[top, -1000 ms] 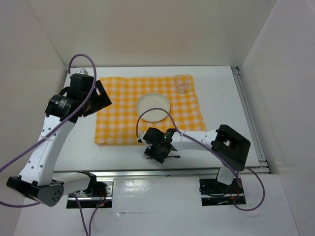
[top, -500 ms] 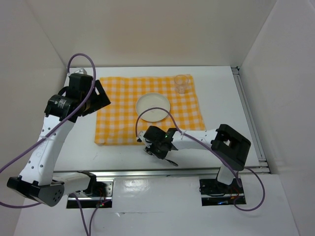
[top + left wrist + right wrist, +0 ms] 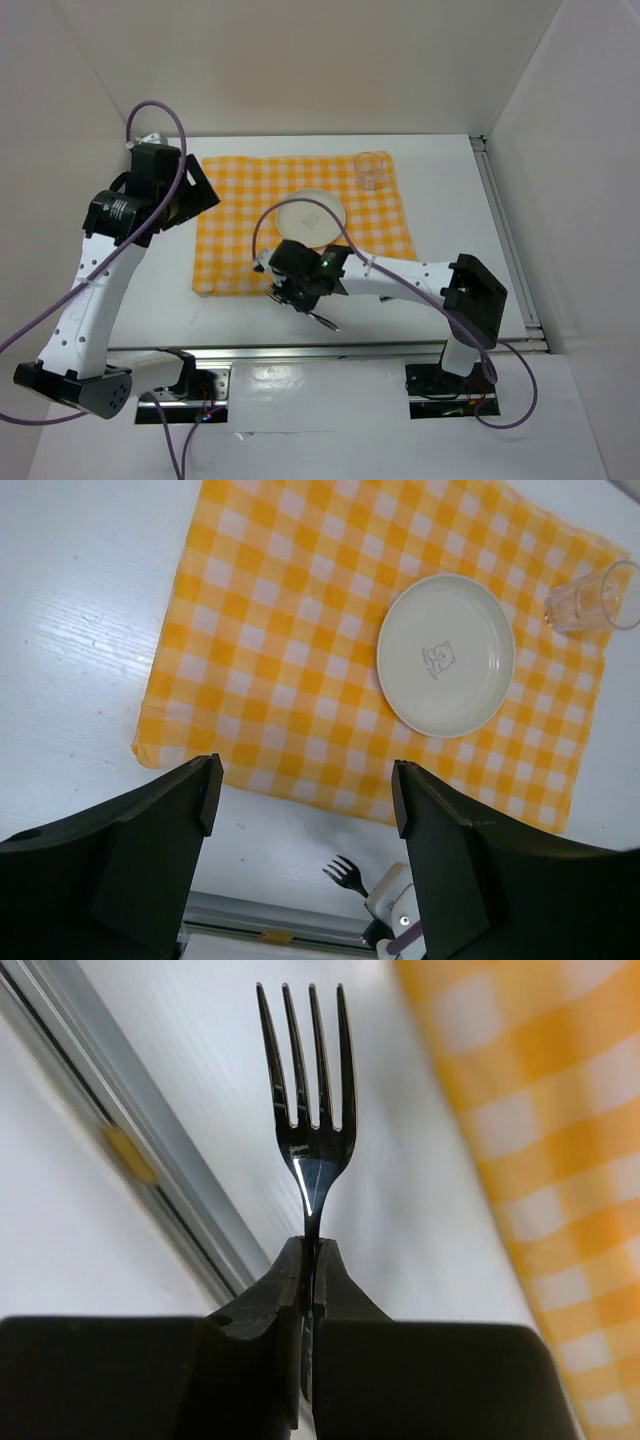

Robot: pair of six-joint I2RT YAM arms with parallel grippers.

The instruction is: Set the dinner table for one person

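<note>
White table [image 3: 445,215] fills the overhead view from centre out to the right, silver rails [image 3: 512,245] along its right and lower edges, and it carries the whole setting. Spread across its middle, the yellow-and-white checked cloth [image 3: 240,205] lies flat, with bare table showing to the left, to the right and below. Upper left of the overhead view, the left arm is raised above the cloth's left edge, and the left claw [image 3: 300,790] stands wide open with nothing between its dark fingers [image 3: 160,830], looking down on the cloth from above. Lower centre, the right arm reaches leftward to the cloth's lower edge, where the right claw [image 3: 312,1252] is clamped tight on a fork. On to the smaller pieces: the round cream plate [image 3: 312,215] sits on the cloth right of centre, a little figure printed in its middle. The clear glass [image 3: 371,170] stands upright on the cloth's upper right corner, apart from the plate. Smallest, the dark metal fork [image 3: 305,1120] is pinched by its neck, four tines pointing up the right wrist frame over bare table, beside the cloth's edge.
</note>
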